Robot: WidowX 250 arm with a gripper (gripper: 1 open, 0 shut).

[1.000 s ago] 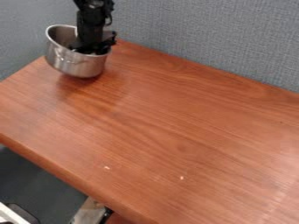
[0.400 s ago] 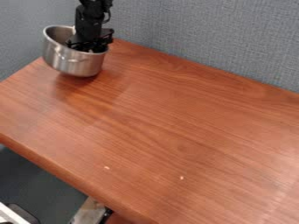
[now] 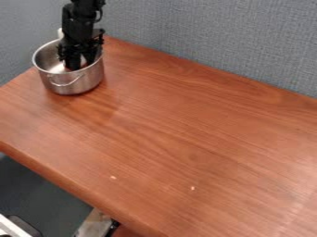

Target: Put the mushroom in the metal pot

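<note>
The metal pot point(image 3: 59, 76) stands at the far left corner of the wooden table, shiny and round, with a small handle facing me. My gripper point(image 3: 82, 53) comes down from above into the pot. Its dark fingers point(image 3: 77, 48) appear apart, both inside the pot. The mushroom is hidden: it shows neither on the table nor in the part of the pot's inside that I can see.
The brown wooden table point(image 3: 186, 130) stretches right and toward me from the pot. A grey-blue wall point(image 3: 223, 37) rises right behind the table. The table's left edge point(image 3: 19, 88) runs close beside the pot.
The pot has slid left and toward me together with the gripper. The black arm has shifted left with it and the wrist has rolled a little.
</note>
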